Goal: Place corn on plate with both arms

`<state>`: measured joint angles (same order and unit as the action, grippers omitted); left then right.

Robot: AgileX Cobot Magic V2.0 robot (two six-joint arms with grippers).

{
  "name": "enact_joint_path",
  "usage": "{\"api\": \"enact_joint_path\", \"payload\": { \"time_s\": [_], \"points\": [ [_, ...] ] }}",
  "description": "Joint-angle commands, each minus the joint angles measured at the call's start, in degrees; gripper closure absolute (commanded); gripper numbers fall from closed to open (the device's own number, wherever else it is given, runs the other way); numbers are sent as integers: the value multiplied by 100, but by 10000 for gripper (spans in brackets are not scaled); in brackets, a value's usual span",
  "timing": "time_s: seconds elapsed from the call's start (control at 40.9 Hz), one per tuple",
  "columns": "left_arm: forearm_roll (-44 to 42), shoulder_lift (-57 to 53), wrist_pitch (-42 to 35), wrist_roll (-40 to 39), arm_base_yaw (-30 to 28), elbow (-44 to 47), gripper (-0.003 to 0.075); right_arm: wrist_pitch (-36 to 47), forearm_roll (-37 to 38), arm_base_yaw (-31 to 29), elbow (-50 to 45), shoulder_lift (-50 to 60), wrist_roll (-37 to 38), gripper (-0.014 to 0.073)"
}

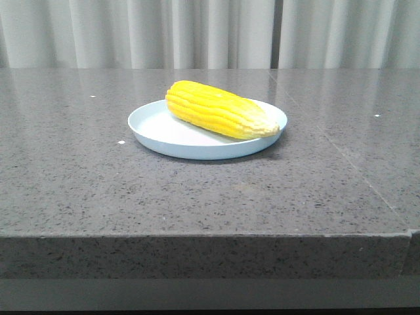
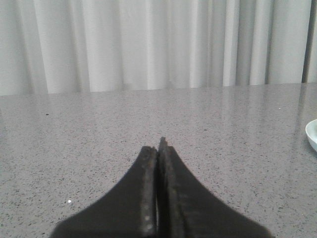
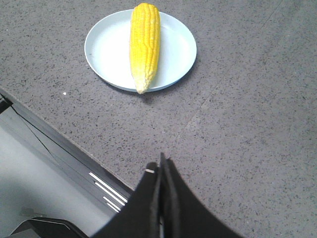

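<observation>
The yellow corn [image 1: 220,109] lies on the pale blue plate [image 1: 151,128] in the middle of the grey table, its paler tip over the plate's right rim. The right wrist view shows the corn [image 3: 144,44] lying across the plate [image 3: 106,49], well ahead of my right gripper [image 3: 160,163], which is shut and empty above the table's front edge. My left gripper [image 2: 158,146] is shut and empty over bare table; only a sliver of the plate's rim [image 2: 312,134] shows at that view's edge. Neither gripper shows in the front view.
The grey speckled table [image 1: 79,184] has its front edge [image 1: 197,233] near the camera. White curtains [image 1: 197,33] hang behind it. The floor and a dark frame [image 3: 44,163] show past the table edge in the right wrist view.
</observation>
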<state>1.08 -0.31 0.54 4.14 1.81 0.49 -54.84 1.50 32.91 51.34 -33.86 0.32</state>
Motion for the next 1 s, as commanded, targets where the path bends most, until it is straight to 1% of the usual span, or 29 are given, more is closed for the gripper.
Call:
{"api": "enact_joint_path", "payload": {
  "time_s": [0.0,0.636,0.71,0.759,0.808,0.979],
  "points": [
    [51,-104,-439,1,4,137,741,379,22,-2,133,4,-32,661],
    [51,-104,-439,1,4,137,741,379,22,-2,133,4,-32,661],
    [51,-104,-439,1,4,137,741,509,15,-2,26,109,-32,661],
    [51,-104,-439,1,4,137,741,623,20,-160,-128,231,-32,661],
    [51,-104,-439,1,4,137,741,903,26,-475,-365,418,-32,661],
    [51,-104,-439,1,4,137,741,2625,14,-1606,-1630,1388,-32,661]
  ]
}}
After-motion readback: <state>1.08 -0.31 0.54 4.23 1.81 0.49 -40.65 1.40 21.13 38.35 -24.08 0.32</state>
